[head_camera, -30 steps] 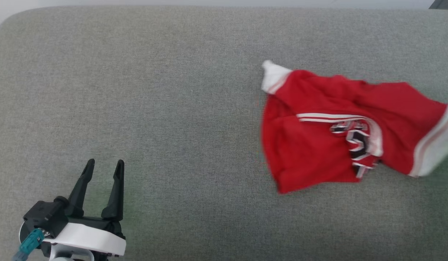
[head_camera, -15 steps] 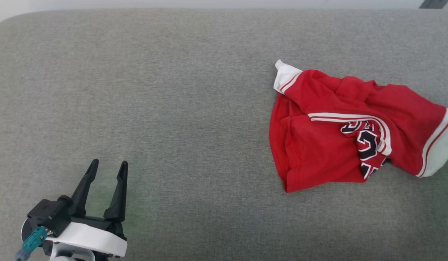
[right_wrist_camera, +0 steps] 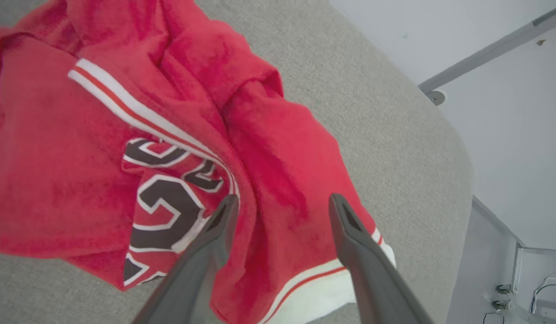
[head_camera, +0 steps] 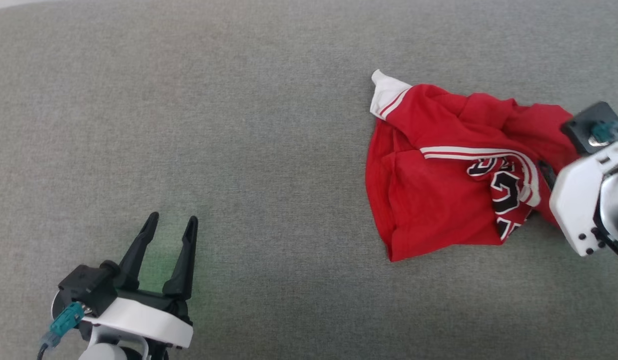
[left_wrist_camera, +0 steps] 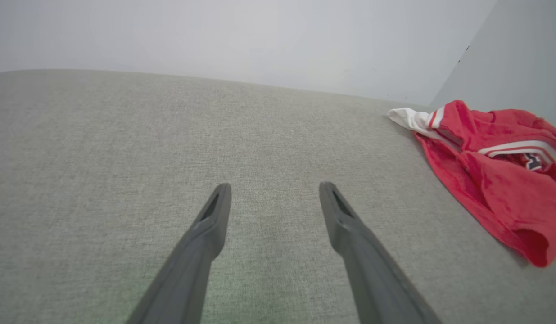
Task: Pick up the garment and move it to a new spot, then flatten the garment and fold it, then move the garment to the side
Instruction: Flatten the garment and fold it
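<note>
The garment [head_camera: 439, 200] is soft, light and floppy, crumpled near the right edge of the grey cushion [head_camera: 238, 125]. Your right gripper [right_wrist_camera: 282, 200] hangs wide and empty over it; pinch a raised red fold

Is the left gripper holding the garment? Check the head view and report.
No, the left gripper stands open over the grey surface, well apart from the garment lying crumpled to its right.

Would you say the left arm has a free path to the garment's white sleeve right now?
Probably yes: only bare grey surface lies between the open left gripper and the garment, whose white sleeve lies uncovered, though the stretch looks long.
</note>
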You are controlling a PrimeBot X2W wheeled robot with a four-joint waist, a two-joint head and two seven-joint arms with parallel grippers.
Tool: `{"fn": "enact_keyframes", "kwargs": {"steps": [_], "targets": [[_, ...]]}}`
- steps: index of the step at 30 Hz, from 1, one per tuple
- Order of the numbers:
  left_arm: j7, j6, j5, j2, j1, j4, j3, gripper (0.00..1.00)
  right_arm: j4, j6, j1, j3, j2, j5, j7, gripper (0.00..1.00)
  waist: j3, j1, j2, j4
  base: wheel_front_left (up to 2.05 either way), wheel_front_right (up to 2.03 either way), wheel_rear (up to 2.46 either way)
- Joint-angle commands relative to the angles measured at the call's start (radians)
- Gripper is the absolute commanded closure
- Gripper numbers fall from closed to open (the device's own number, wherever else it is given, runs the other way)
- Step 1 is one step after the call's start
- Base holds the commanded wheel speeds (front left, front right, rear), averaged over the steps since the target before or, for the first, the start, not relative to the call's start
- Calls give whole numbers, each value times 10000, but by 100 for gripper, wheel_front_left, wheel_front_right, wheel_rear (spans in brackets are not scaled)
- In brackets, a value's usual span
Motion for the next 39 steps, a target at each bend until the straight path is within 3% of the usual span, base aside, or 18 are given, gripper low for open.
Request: {"fn": "enact_keyframes", "kwargs": {"steps": [1,7,8,9,11,12,13,21,26,32,39], "targets": [[-51,19,-140,-7,-132,19,-14,0,-52,-24,-148,119,-54,89,94,0,75,0,0,80,0,0,0],[-51,19,-291,-71,-367,202,-177,0,105,-23,-870,956,-313,460,595,0,346,0,0,423,0,0,0],[-51,19,-328,-81,-405,241,-198,0,139,-24,-942,1080,-363,491,628,10,394,0,0,479,0,0,0],[-51,19,-339,-93,-454,273,-225,0,187,-23,-1014,1172,-435,505,652,39,440,0,0,542,0,0,0],[-51,19,-388,-123,-528,334,-223,0,262,-23,-1074,1339,-526,560,687,75,502,0,0,628,0,0,0],[-49,19,-420,-137,-551,358,-209,0,288,-24,-1113,1364,-540,577,677,91,535,0,0,656,0,0,0],[-49,19,-434,-146,-559,367,-208,0,307,-24,-1146,1354,-534,580,658,100,560,0,0,680,0,0,0],[-51,19,-512,-130,-767,376,-255,0,546,-23,-1800,562,-241,184,184,100,838,0,0,747,0,0,0],[-51,19,-562,-48,-1008,306,-428,0,1086,-24,-2709,-197,-8,-739,-63,100,1153,0,0,838,0,0,0],[-51,19,-677,106,-1372,346,-835,0,2754,-24,-4107,-1516,699,-1971,-757,100,1577,0,0,1100,0,0,0],[-51,19,-810,208,-2009,410,-1532,0,4873,-24,-5308,-3805,1502,-3800,-1467,100,1990,0,0,1805,0,0,0]]}}
